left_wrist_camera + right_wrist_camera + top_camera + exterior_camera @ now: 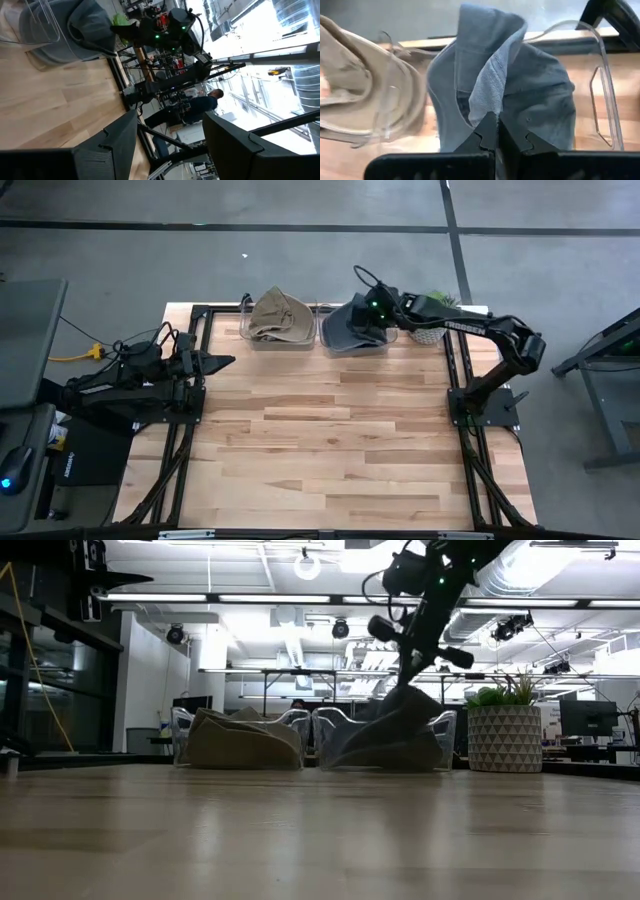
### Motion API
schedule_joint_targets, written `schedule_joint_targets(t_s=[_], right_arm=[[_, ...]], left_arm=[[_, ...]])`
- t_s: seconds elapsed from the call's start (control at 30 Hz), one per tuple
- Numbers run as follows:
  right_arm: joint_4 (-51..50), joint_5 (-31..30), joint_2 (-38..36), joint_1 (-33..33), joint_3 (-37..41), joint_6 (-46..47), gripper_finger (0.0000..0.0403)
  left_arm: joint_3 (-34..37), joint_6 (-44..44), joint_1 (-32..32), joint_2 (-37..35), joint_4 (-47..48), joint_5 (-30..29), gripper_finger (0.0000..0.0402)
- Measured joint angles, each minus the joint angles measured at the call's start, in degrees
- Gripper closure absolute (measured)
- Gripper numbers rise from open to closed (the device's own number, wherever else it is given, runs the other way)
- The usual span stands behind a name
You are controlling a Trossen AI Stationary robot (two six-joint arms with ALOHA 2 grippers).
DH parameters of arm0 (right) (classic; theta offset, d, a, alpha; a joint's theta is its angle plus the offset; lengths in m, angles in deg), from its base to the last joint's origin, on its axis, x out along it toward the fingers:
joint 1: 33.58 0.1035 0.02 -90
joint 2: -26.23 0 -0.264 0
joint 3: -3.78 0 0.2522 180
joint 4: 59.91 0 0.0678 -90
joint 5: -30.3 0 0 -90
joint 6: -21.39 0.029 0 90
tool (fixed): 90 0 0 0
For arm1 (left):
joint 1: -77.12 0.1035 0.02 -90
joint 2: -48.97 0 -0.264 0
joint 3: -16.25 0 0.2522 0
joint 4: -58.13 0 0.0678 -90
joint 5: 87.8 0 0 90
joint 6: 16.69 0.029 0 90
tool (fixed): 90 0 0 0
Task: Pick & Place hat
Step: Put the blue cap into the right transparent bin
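Right gripper [496, 131] jaws pinched on grey hat [520, 95] fold, inside clear bin [352, 340] at table [330, 440] far edge. Tan hat [280, 316] in adjacent bin; potted plant [504, 730] beside. Left gripper [215, 362] idle, jaws apart.

High view overhead, straight down; low view table-level (across table [320, 830]); both share gray hat [352, 328].

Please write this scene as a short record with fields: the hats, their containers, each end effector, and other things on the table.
grey hat: pinched at a fold and pulled upward, lower part in its bin
grey hat container: clear bin
tan hat: in the neighbouring clear bin
right end effector: shut on the grey hat, above its bin
left end effector: open, at the table's left edge, holding nothing
other: potted plant beside the grey hat's bin
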Motion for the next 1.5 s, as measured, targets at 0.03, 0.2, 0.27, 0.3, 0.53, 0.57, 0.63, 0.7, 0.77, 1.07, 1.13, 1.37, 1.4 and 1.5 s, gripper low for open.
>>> schedule_joint_targets(t_s=[0.03, 0.2, 0.27, 0.3, 0.53, 0.57, 0.63, 0.7, 0.77, 1.07, 1.13, 1.37, 1.4, 1.5], right_arm=[[-0.23, 0.05, 0.55, 0.01, 0.0, 0.1, 0.0402], [-2.04, -0.97, 2.28, -0.4, 0.0, 0.1, 0.0402], [-3.04, -1.04, 2.28, -1.03, 0.0, -0.09, 0.0402], [-3.36, -1.17, 2.28, -1.32, 0.0, -0.56, 0.0402], [-6.68, -1.74, 2.46, -2.98, 0.0, -3.89, 0.0402], [-6.93, -1.89, 2.52, -3.23, 0.0, -4.43, 0.0402], [-7.44, -1.7, 2.66, -3.73, 0.0, -5.5, 0.0402], [-7.57, -1.46, 3.0, -4.02, -0.01, -6.72, 0.0402], [-8.24, -1.44, 3.55, -4.32, -0.09, -7.72, 0.0402], [-10.14, -3.2, 6.44, -4.47, -0.09, -11.16, 0.0403], [-10.27, -3.75, 6.44, -4.69, -0.09, -13.58, 0.0403], [-13.55, -5.09, 6.44, -6.65, -0.09, -17.79, 0.0403], [-13.96, -5.15, 6.44, -6.83, -0.09, -18.29, 0.0403], [-14.28, -5.12, 6.44, -7.31, -0.09, -19.93, 0.0403]], left_arm=[[0.0, -0.02, 0.0, 0.0, 0.0, 0.01, 0.0192], [0.0, -0.42, 0.01, 0.0, 0.0, 0.36, 0.0192], [0.0, -1.18, 0.01, 0.0, 0.02, 0.63, 0.0192], [0.0, -1.32, 0.0, 0.0, 0.0, 0.8, 0.0192], [0.0, -2.37, 0.0, 0.0, 0.04, 0.99, 0.0192], [0.0, -2.38, 0.0, 0.0, 0.02, 0.99, 0.0192], [0.0, -2.38, -0.01, 0.0, 0.04, 0.97, 0.0192], [0.0, -2.38, -0.01, 0.0, 0.06, 0.93, 0.0192], [0.0, -2.61, 0.01, 0.0, 0.07, 0.92, 0.0192], [0.0, -3.06, -0.01, 0.0, 0.17, 0.86, 0.0192], [0.0, -3.06, 0.01, 0.0, 0.19, 0.82, 0.0192], [0.0, -3.29, -0.01, 0.0, 0.53, 0.29, 0.0192], [0.0, -3.44, 0.0, 0.01, 0.67, 0.15, 0.0192], [0.0, -3.49, 0.01, 0.02, 1.99, -0.49, 0.0192]])
